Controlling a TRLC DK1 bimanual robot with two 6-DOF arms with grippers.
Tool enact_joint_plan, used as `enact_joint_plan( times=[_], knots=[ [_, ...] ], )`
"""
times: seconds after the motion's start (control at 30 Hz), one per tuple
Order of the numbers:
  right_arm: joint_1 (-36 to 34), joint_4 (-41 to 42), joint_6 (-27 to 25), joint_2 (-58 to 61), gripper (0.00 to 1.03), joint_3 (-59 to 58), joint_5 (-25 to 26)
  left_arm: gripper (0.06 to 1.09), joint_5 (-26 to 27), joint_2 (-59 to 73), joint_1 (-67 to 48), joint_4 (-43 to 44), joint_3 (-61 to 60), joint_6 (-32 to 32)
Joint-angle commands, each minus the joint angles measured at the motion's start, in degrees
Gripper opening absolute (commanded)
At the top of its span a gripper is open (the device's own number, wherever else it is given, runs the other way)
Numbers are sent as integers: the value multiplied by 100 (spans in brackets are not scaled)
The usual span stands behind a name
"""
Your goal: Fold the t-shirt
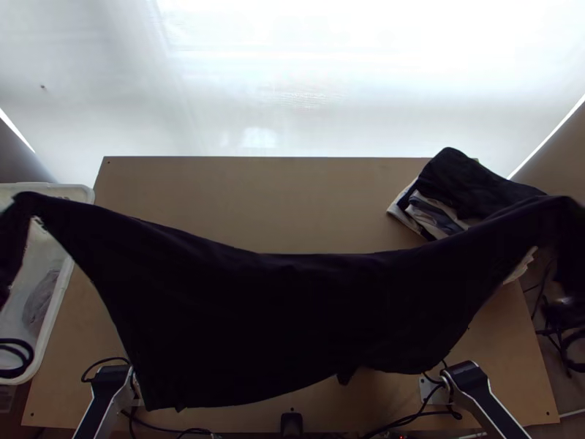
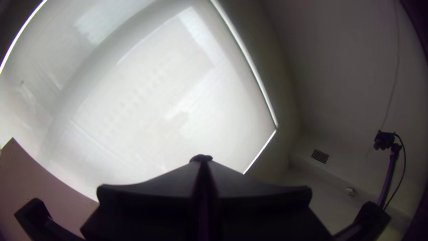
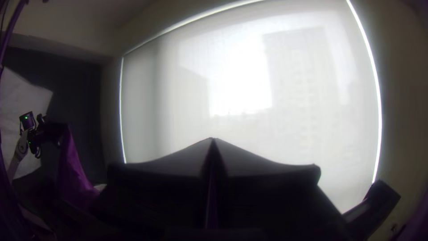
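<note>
One black t-shirt (image 1: 292, 314) stretches from side to side in front of you, hung between your two pincers and covering much of the light wooden worktop (image 1: 219, 190). Its top edge sags in the middle and rises toward both sides of the top view, where cloth drops again at each edge; its lower part hangs toward the near side. You cannot tell whether any of it touches the worktop.

Beyond the worktop is a pale blind (image 1: 307, 88), which both wrist views face. Your left arm (image 1: 102, 402) and right arm (image 1: 486, 402) have their bases at the near corners, and both are raised and spread wide, lifting the shirt's ends out past the worktop's sides.

On your left, a white bin (image 1: 53, 325) sits beside the worktop, partly under the cloth. On your right, a pile of folded clothes (image 1: 475, 179) lies partly beneath the shirt.

Your left pincer (image 2: 203, 160) is pressed together, with a little dark cloth at its tips. Your right pincer (image 3: 213, 139) is pressed together too, pinching the shirt. The right wrist view adds the left arm across from it, cloth hanging down; the left one adds a small wall vent (image 2: 319, 156).
</note>
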Motion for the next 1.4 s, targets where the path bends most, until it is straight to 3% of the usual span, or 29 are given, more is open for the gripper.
enact_joint_plan(
  times=[0.0, 0.13, 0.3, 0.6, 0.8, 0.93, 1.37],
  knots=[
    [-74, -182, 530, 211, 3, -729, -306, 9, 73, -125, -4, -422, -860, -87],
    [-91, -103, 838, 317, 3, -1723, -578, 9, 240, -344, 40, -440, -2029, -166],
    [-47, 442, 697, 721, 3, -2654, -587, 9, 284, -257, 40, 140, -3418, -60],
    [-47, 1479, 196, 2285, 3, -2593, -587, 9, 187, 1308, 198, 2012, -4288, 335],
    [-214, 2094, 117, 3322, 3, -2294, -596, 9, -24, 3092, 330, 3014, -4059, 862],
    [-399, 2367, 196, 4061, 3, -1995, -596, 9, -305, 4481, 269, 3014, -3391, 1232],
    [-715, 2595, 232, 6302, 3, -439, -640, 9, -340, 7258, -4, 2276, -851, 1451]
  ],
)
